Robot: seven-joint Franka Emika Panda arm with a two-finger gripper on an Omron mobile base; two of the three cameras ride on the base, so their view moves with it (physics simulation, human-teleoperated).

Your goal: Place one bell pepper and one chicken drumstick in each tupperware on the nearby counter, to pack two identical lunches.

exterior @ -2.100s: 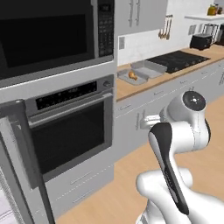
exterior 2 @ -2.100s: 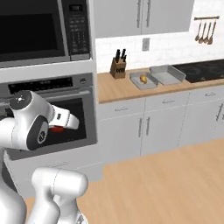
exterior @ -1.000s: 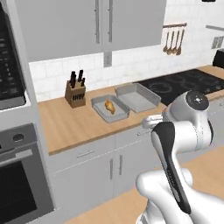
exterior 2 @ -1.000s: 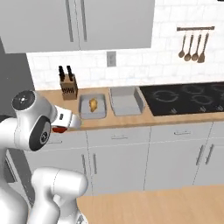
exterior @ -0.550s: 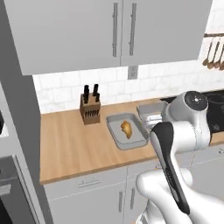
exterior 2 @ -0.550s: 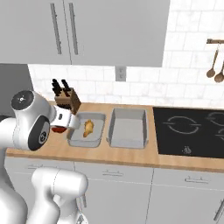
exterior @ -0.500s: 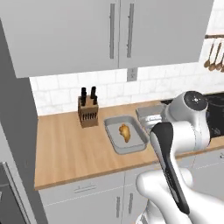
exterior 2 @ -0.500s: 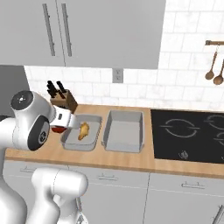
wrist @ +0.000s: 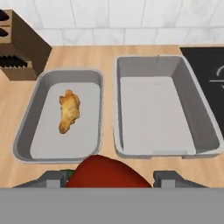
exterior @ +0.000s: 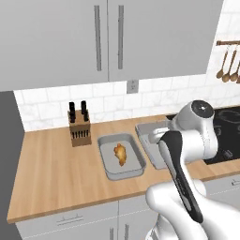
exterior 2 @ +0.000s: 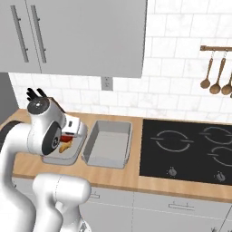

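Glossy red bell pepper (wrist: 107, 173) clamped between the gripper's (wrist: 107, 178) dark tips, bottom centre of the hand view.

Above it sit two shallow grey round-cornered tupperware trays on the plank counter (wrist: 131, 51): the left tray (wrist: 27, 124) holds one knobbly golden chicken drumstick (wrist: 69, 111), the right tray (wrist: 190, 105) lies bare. A wooden knife block (wrist: 19, 50) stands upper left; a black cooktop (wrist: 210, 70) lies at the right edge.

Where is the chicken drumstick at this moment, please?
The chicken drumstick lies in the left tupperware on the counter, right of the knife block; in the hand view the other tray stands beside it.
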